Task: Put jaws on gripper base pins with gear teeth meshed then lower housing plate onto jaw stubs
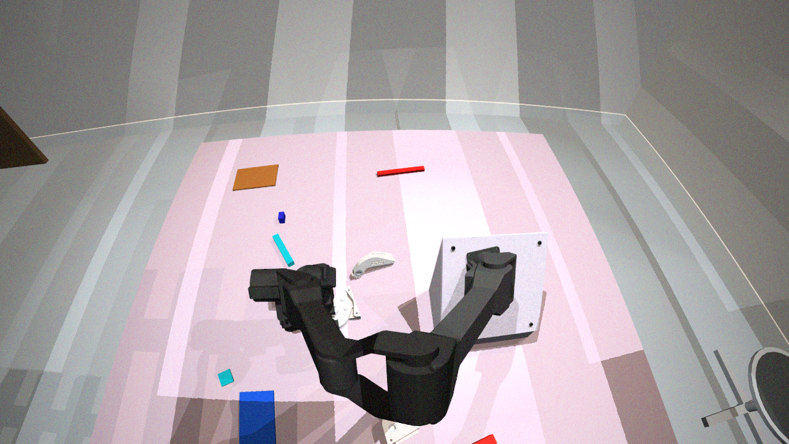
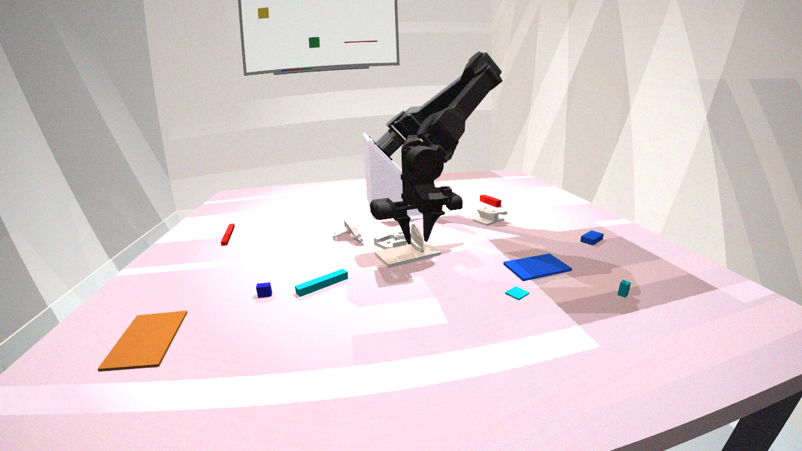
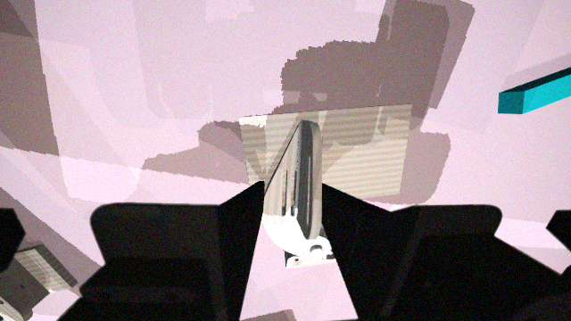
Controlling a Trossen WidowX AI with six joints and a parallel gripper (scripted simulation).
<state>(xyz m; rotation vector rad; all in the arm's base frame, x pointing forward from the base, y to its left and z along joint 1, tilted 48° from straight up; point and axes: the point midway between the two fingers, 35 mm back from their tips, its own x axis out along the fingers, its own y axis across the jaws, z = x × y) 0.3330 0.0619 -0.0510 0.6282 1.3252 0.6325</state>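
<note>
My gripper (image 2: 417, 241) (image 3: 289, 187) is shut on one pale jaw (image 2: 416, 237) (image 3: 312, 178). The jaw stands on edge between the fingertips, its gear end low in the wrist view. It is over the flat cream plate (image 2: 392, 257) (image 3: 366, 169); whether they touch is unclear. The gripper base (image 1: 343, 307) (image 2: 385, 241) lies beside that plate, partly hidden by the arm in the top view. The other jaw (image 1: 373, 264) (image 2: 351, 230) lies loose near the base. The housing plate (image 1: 398, 431) (image 2: 491, 215) (image 3: 21, 285) lies apart, partly hidden by the arm in the top view.
A cyan bar (image 1: 283, 250) (image 2: 321, 282) (image 3: 540, 94), a dark blue cube (image 1: 282, 217) (image 2: 264, 289), an orange sheet (image 1: 256, 177) (image 2: 143, 341), a blue sheet (image 1: 257, 417) (image 2: 537, 266) and red bars (image 1: 400, 171) (image 2: 227, 234) (image 2: 490, 200) lie around. The arm's slanted mount (image 1: 452, 287) (image 2: 381, 173) stands behind.
</note>
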